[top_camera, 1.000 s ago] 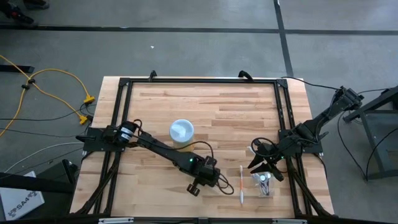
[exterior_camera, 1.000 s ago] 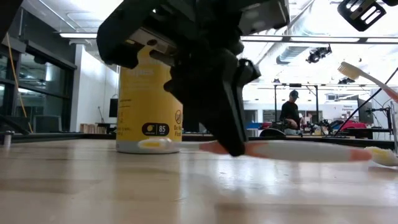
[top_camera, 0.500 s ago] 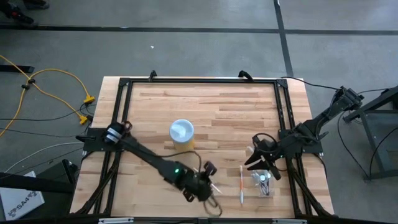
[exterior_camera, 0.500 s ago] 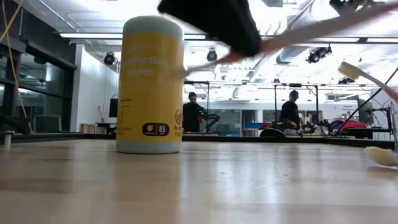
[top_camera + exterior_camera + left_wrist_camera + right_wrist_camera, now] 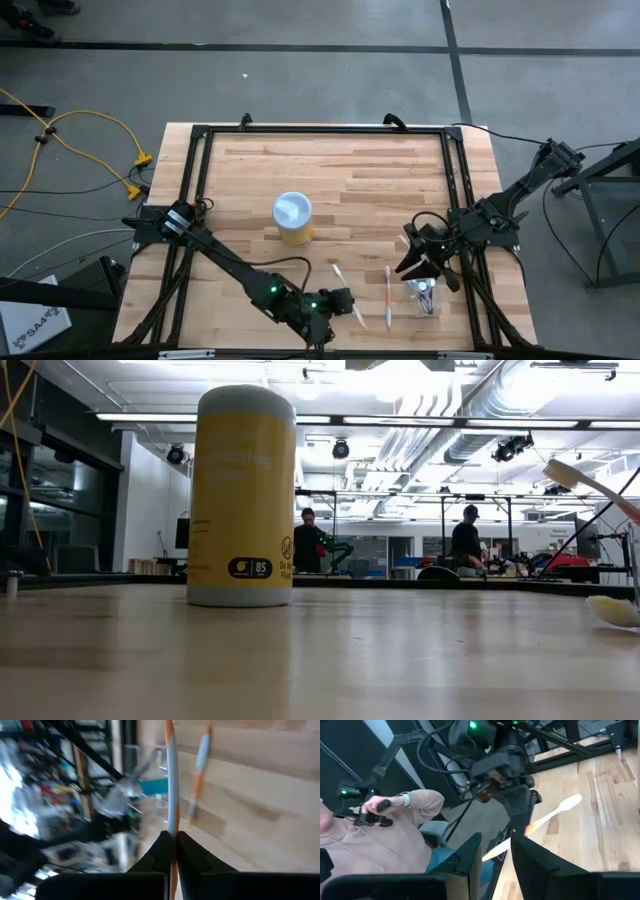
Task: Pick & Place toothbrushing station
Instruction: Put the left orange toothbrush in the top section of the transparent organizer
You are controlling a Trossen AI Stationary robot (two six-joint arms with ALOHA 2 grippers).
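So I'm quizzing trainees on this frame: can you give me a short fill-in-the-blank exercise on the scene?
1. The left hand is shut on a ____.
2. The wipes canister has a body coloured ____.
3. A second toothbrush lies flat on the ____.
4. The right hand hovers beside the clear ____.

Missing words: toothbrush; yellow; table; holder cup

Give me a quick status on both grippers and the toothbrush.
Left gripper shut on toothbrush, lifted near table's front edge. Right gripper beside holder cup, jaws part open, empty. Second toothbrush lies between.
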